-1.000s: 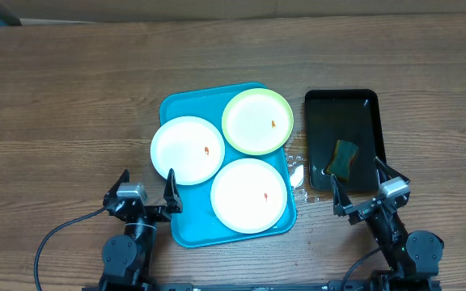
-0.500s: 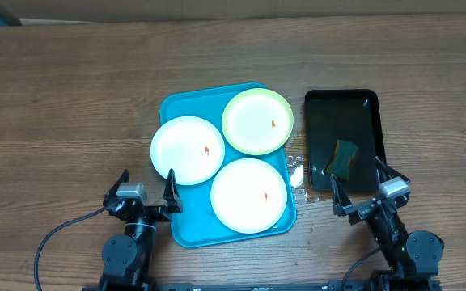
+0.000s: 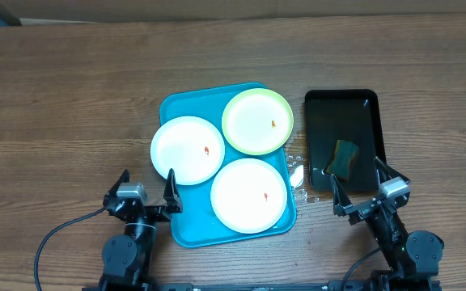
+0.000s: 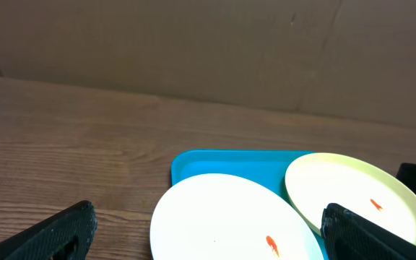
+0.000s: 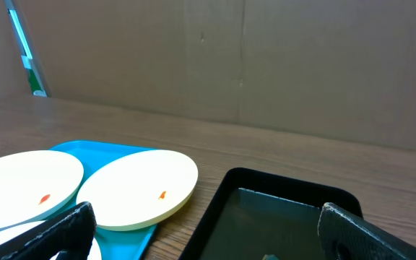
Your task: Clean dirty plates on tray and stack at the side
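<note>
Operator: Where does the turquoise tray [image 3: 178,105] stand, and what is on it?

Spotter: It lies mid-table, slightly askew, in front of you and between your two arms. It holds all three dishes, none of them stacked. One white plate [image 3: 188,150] hangs over the tray's left rim. The lime-green plate [image 3: 257,121] fills the far right corner. The second white plate [image 3: 248,195] sits at the near right. Each carries a small orange-red speck. Their rims crowd together, and I cannot tell whether they touch.

Operator: And the hands?

Spotter: Your left hand [image 3: 147,175] is spread as wide as it goes and holds nothing. It hangs well above the table [image 3: 71,97], just on your side of the overhanging white plate. Your right hand [image 3: 353,169] is just as wide and also empty. It sits at the near end of the black tray [image 3: 342,109], where a green and yellow sponge [image 3: 345,158] lies.
</note>
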